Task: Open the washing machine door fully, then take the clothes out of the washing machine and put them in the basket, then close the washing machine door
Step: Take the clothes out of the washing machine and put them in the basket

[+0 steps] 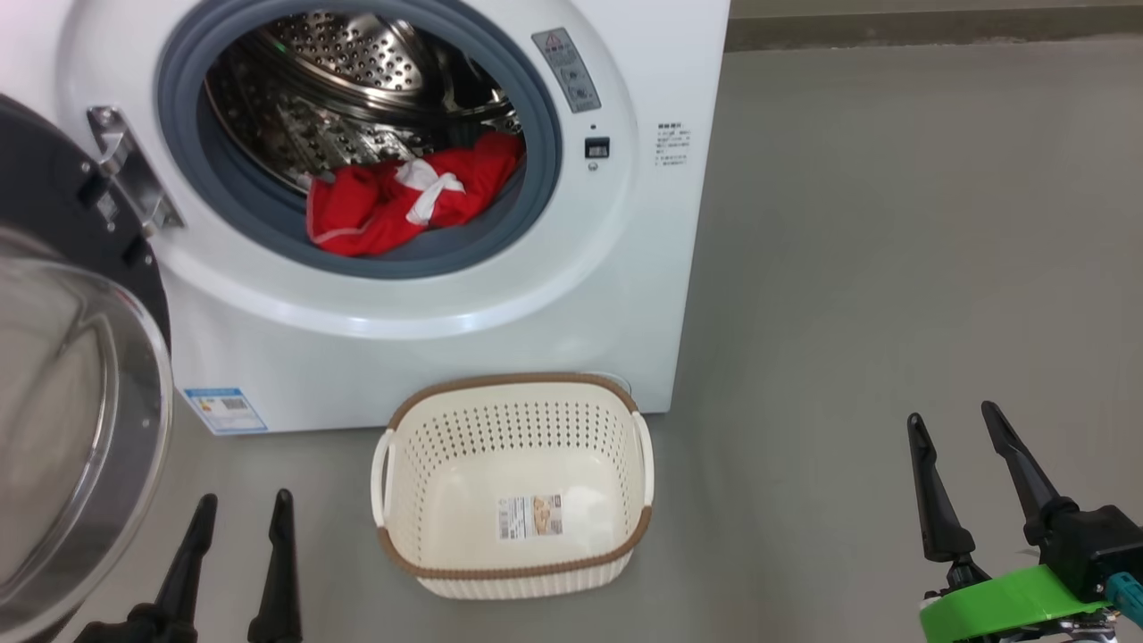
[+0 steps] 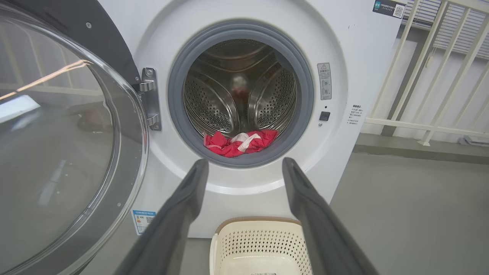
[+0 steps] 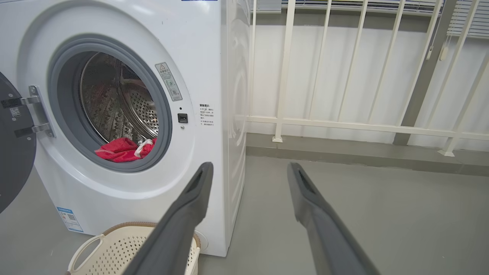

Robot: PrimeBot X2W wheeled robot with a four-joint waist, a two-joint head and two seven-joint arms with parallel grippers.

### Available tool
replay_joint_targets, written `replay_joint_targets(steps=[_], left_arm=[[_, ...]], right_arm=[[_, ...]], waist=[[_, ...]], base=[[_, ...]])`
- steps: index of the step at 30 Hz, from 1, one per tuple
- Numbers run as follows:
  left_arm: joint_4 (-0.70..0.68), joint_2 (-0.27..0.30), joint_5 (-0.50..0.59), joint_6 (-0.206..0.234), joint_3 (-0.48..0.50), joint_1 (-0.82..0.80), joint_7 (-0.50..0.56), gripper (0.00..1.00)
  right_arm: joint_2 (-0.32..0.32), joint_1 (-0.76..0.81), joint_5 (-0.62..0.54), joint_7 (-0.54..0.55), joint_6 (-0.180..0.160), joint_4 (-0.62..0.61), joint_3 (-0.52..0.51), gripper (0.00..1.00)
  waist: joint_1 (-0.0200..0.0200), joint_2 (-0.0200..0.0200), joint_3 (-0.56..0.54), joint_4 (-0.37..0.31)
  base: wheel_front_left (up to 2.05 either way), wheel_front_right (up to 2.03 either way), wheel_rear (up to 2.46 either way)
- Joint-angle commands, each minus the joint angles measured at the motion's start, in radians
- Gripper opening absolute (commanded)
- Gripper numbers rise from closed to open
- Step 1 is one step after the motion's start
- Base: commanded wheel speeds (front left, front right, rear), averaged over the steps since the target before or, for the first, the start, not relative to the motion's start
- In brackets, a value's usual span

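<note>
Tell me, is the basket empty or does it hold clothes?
Empty: the basket shows its bare bottom with a sticker; the red clothes lie in the washing machine drum.

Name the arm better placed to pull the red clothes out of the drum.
Left, probably. The left gripper, open, faces the drum mouth squarely, with the red clothes framed between its fingers. The right gripper, also open, points past the washing machine's right side.

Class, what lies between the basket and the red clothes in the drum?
In the head view, between basket and red clothes lie the white front of the washing machine and the lower lip of its grey gasket.
</note>
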Motion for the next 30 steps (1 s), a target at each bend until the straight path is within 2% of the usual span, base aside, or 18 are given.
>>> replay_joint_targets(steps=[1, 13, 30], left_arm=[[-0.021, 0.021, 0.006, 0.001, 0.035, -0.042, -0.011, 1.00], [-0.017, 0.023, 0.014, -0.017, 0.028, -0.040, -0.012, 1.00], [-0.001, -0.004, 0.014, -0.020, 0.068, -0.052, -0.012, 1.00]], right_arm=[[-0.012, -0.034, 0.003, -0.006, 0.005, -0.027, 0.026, 1.00], [-0.012, -0.034, 0.000, -0.006, 0.005, -0.019, 0.026, 1.00], [-0.012, -0.031, -0.011, -0.006, 0.005, -0.024, 0.044, 1.00]], waist=[[0.0000, -0.0001, 0.000, 0.000], [0.0000, -0.0001, -0.010, -0.001], [0.0000, -0.0001, -0.008, 0.008]], base=[[1.78, -1.78, 0.00], [1.51, -1.51, 0.00], [0.12, -0.12, 0.00]])
